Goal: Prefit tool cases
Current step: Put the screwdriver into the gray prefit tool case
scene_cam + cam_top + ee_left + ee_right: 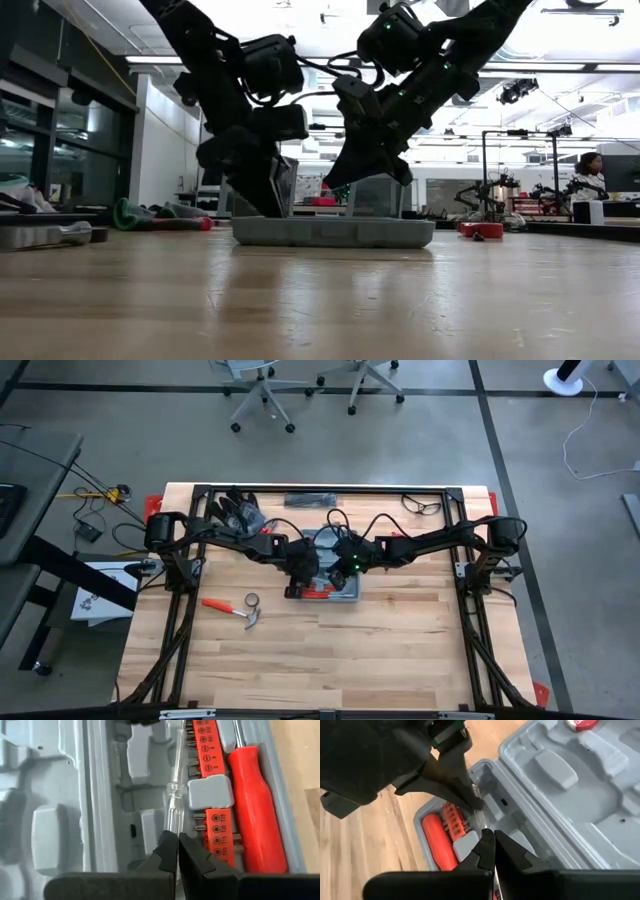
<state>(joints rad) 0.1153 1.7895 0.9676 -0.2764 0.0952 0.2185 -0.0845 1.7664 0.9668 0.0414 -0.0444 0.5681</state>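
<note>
The case [335, 565] lies open right under both claws, near the middle of the table [400, 660]; its tray rests flat on the wood and its lid stands up behind; the left claw [177, 851] is down inside the tray, its fingers pinched tight on the end of a thin clear-handled screwdriver [175, 795] that lies along a recess; just beside that claw sit an orange bit rack [210, 755] and a red-handled screwdriver [252, 805]; the right claw [494, 849] hangs just above the tray's middle, shut, with a thin pale shaft showing at its tips, though I cannot tell whether it grips it; the left claw shows close ahead of it; both arms reach in from the table's sides, elbows high, wrists bent steeply down onto the case, nearly meeting over it; a hammer [235, 610] and a tape roll [252, 600] lie on the wood, apart from the left claw.
</note>
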